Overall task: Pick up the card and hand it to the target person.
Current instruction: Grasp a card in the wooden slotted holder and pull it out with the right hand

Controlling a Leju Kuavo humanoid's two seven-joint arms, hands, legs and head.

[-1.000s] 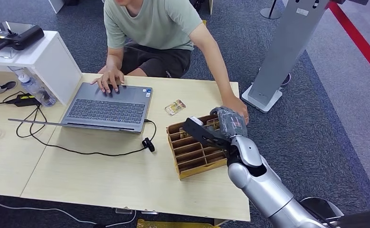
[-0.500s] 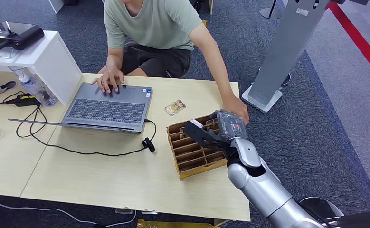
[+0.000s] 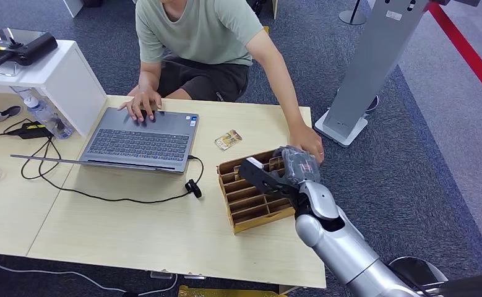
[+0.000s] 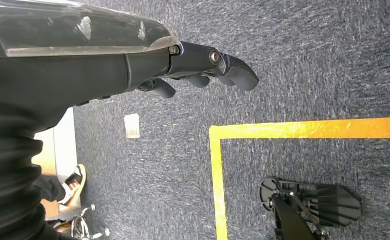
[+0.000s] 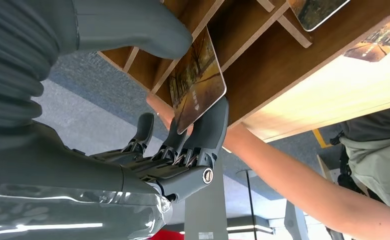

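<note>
Head view: right hand [image 3: 294, 166] set over the far end of the slotted wooden rack [image 3: 250, 197], at about four o'clock from the laptop [image 3: 140, 137] — presumably to draw a card from a slot. Person's hand [image 3: 309, 143] resting on the table [image 3: 133, 229] just beyond, likely steadying the rack or waiting.

Left wrist view: left hand [image 4: 203, 65] hanging over carpet, fingers loosely curled, holding nothing.

Right wrist view: card [image 5: 197, 80] pinched between thumb [image 5: 132, 25] and fingers [image 5: 210, 127], still at its slot — thin, rounded corners, glossy, printed with an amber tree-lined scene.
</note>
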